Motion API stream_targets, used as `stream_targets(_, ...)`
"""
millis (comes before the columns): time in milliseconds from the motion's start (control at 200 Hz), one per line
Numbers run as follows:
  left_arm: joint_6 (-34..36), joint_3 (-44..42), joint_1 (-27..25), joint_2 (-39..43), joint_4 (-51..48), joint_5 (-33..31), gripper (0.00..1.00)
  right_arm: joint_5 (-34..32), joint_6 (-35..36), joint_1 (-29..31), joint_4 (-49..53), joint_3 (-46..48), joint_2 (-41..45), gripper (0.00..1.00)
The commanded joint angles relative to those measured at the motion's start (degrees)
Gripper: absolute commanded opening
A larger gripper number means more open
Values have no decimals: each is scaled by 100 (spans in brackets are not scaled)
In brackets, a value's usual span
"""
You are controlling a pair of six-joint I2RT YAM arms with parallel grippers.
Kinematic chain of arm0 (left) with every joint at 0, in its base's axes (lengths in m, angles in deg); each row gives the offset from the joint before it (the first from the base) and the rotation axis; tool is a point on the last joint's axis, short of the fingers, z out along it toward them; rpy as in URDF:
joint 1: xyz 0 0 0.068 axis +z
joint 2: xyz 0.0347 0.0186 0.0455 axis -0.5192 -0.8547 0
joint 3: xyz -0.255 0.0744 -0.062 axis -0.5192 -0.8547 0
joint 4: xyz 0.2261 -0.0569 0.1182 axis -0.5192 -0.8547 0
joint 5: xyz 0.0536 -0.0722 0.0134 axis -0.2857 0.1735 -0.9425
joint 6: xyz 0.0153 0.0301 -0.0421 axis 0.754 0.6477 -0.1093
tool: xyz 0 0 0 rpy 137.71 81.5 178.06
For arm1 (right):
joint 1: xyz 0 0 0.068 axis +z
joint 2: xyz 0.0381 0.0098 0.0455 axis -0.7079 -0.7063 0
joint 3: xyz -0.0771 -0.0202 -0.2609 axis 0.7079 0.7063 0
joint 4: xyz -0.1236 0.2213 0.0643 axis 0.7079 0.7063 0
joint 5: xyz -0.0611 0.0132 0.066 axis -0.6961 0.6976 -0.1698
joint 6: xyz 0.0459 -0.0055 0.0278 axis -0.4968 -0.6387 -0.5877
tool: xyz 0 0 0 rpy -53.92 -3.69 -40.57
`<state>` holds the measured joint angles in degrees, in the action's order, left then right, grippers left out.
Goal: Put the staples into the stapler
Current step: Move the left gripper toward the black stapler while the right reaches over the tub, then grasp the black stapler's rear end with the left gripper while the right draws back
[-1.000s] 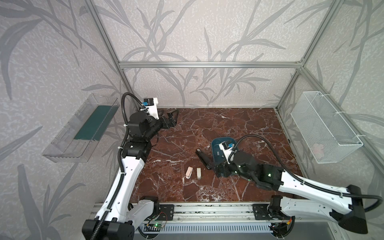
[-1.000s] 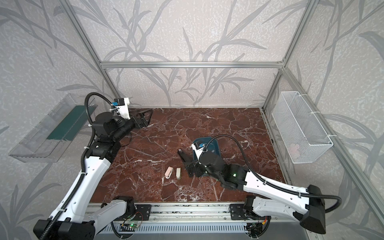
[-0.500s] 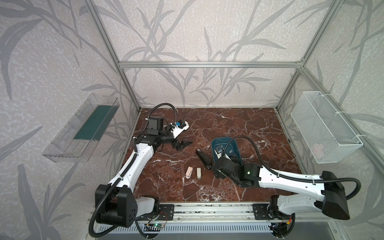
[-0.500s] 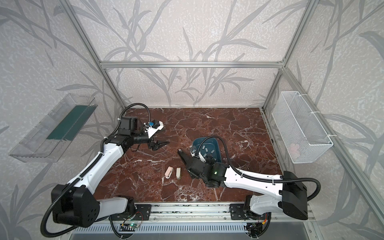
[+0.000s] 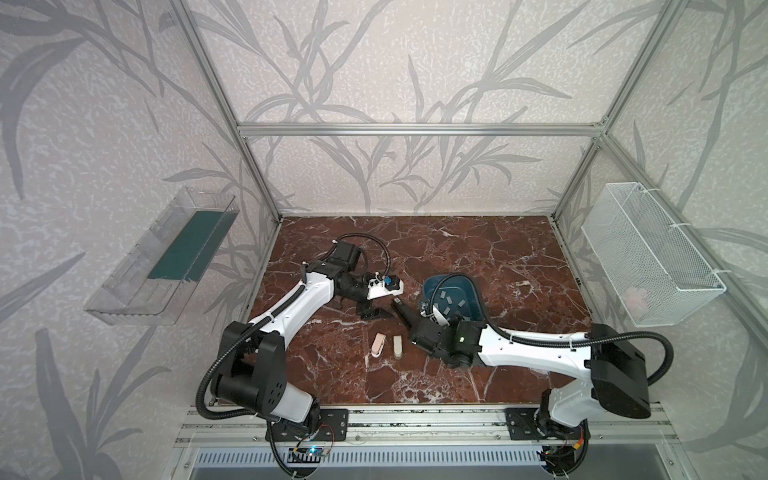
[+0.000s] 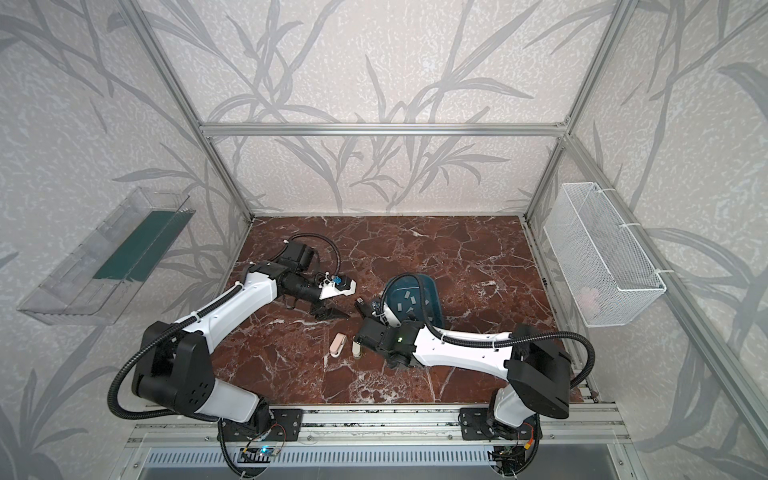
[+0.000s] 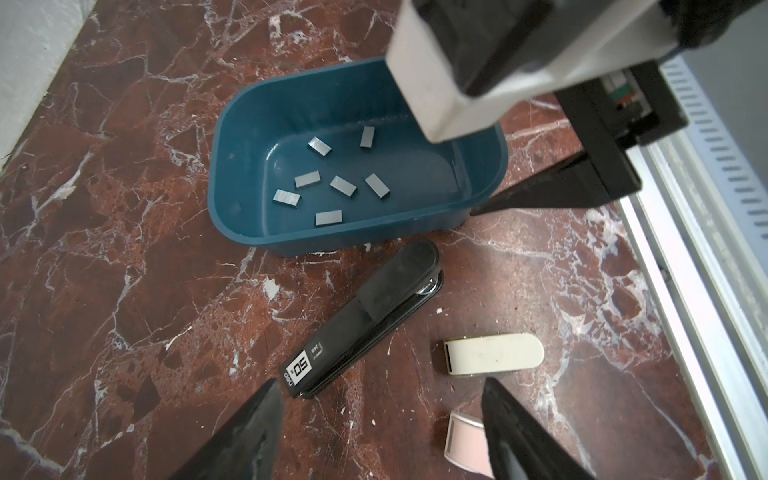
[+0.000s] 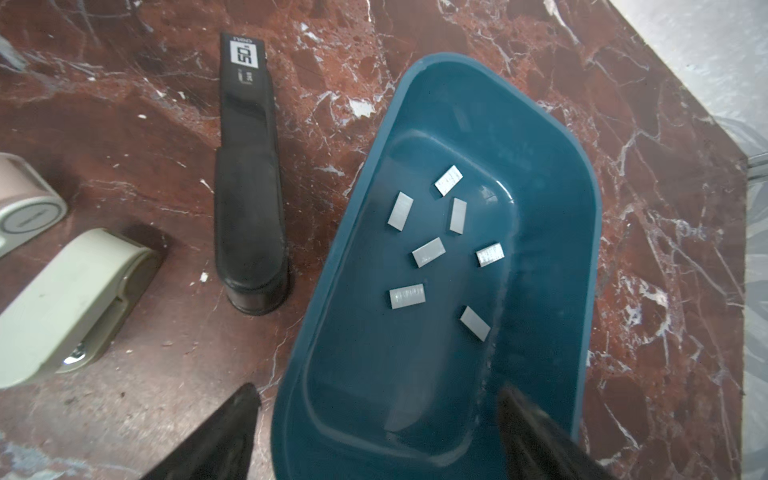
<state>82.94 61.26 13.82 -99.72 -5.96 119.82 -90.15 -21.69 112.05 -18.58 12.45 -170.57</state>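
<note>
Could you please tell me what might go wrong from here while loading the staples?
1. The right hand is open over the wall of the blue tub, a finger on each side; closing may nip or tip it rather than reach the staples.
2. The staples lie flat on the tub's floor, so they may slip from a pinch.
3. The open left hand hangs near both the black stapler and a cream stapler; it could catch the wrong one.

The scene is lit brightly and evenly. Soft, short shadows are cast on the marble tabletop [image 5: 478,249]. Faint glare is seen inside the blue tray [image 8: 592,216]. The wrist-view foregrounds are blurred.
</note>
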Motion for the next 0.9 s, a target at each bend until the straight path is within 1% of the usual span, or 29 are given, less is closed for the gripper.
stream_targets(0,615,150,-142,-94,-355,-167,73,-319,-187,-86,352,-121,-134,84)
stream_targets(120,735,192,-248,-153,-372,-147,73,-359,-251,-221,350,-38,-157,81)
stream_targets(290,885,315,-435,-283,-376,-71,72,-275,-243,-405,224,170,6,80)
stream_targets(460,1172,501,-764,-524,-502,-340,73,-237,-267,-629,210,352,227,79)
stream_targets(575,1348,663,-995,-753,-603,-469,73,-210,-188,-640,159,393,483,78)
stream_targets(635,1436,750,-1099,-870,-663,-504,72,-193,-180,-635,154,397,754,78)
stream_targets(725,1447,848,-1202,-1018,-692,-383,71,-192,-180,-642,112,484,1215,79)
stream_targets(795,1466,895,-1287,-1091,-717,-363,69,-188,-179,-676,69,602,1650,79)
stream_targets(885,1522,873,-1412,-1158,-720,-509,67,-37,-190,-785,-21,833,2265,80)
stream_targets(895,1533,865,-1422,-1160,-722,-528,67,-2,-188,-933,-35,877,2348,80)
